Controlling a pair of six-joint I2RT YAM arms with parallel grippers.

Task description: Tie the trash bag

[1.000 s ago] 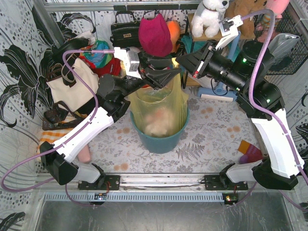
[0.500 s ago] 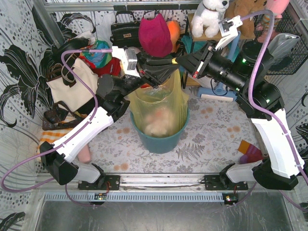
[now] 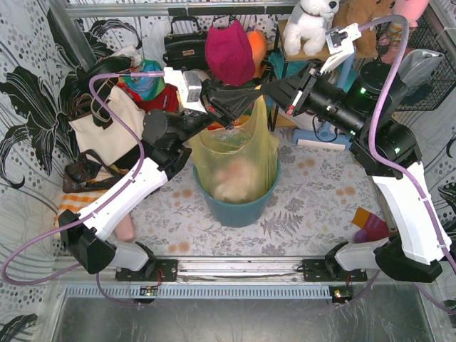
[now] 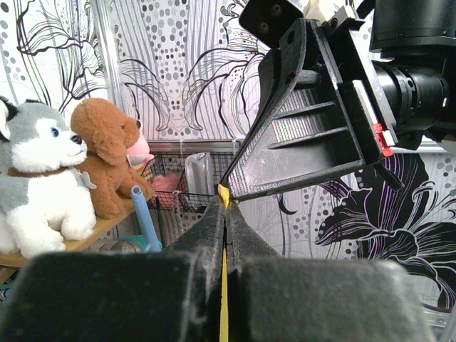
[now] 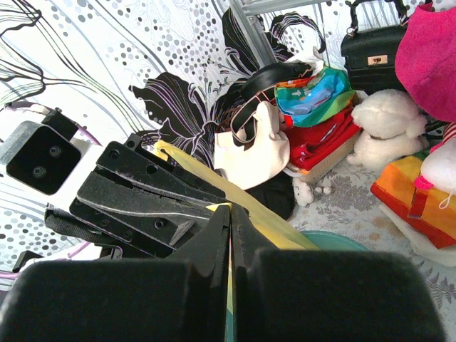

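Observation:
The translucent yellow-green trash bag (image 3: 235, 153) stands in a teal bin (image 3: 239, 206), with white crumpled paper showing through its side. Its top is pulled up to a peak. My left gripper (image 3: 248, 96) is shut on a thin yellow strip of the bag's rim (image 4: 225, 313), seen between its fingers. My right gripper (image 3: 265, 91) is shut on another yellow edge of the bag (image 5: 274, 228). The two grippers meet tip to tip above the bin; the right gripper's fingers (image 4: 313, 135) fill the left wrist view, and the left gripper's fingers (image 5: 142, 196) show in the right wrist view.
A cream tote bag (image 3: 107, 132) and colourful clothes lie at the back left. A black handbag (image 3: 184, 44), a magenta hat (image 3: 229, 51) and plush toys (image 3: 308, 23) stand behind the bin. A wire basket (image 3: 427, 64) is at the far right.
My left gripper has closed; both grippers have stayed almost where they were. The bin has not moved.

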